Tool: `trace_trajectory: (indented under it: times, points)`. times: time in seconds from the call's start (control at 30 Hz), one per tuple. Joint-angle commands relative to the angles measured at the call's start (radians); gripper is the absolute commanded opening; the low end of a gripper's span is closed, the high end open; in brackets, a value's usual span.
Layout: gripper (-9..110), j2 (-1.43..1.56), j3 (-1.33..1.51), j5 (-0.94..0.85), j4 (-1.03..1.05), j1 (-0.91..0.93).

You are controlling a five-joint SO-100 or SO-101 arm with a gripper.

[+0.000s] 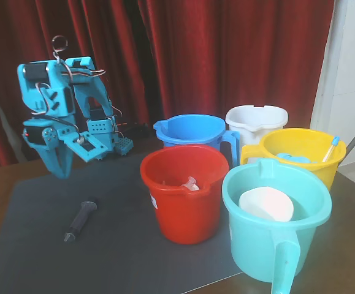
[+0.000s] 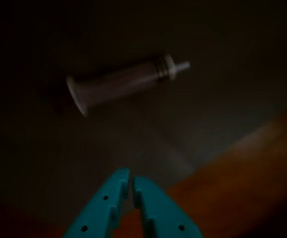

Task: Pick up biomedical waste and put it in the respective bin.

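Here the syringe (image 2: 126,82) lies apart from the seemingly closed, empty pincer (image 2: 131,179).

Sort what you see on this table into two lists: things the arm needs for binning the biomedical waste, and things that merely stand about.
Needed: syringe, red bucket, gripper.

Standing about: blue bucket, white bucket, yellow bucket, teal bucket.

Teal plastic arm (image 1: 61,104), black servos, looped grey cables.
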Motion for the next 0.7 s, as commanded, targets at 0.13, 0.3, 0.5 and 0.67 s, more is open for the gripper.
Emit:
trace_trajectory:
  times: [0.13,0.3,0.5,0.67]
  points:
    - [1,0.002,-0.040,0.540,0.086,0.032]
    - [1,0.002,-0.028,0.830,0.097,0.034]
    - [1,0.002,-0.026,0.854,0.126,0.034]
    - [7,-0.002,-0.025,0.842,0.147,0.032]
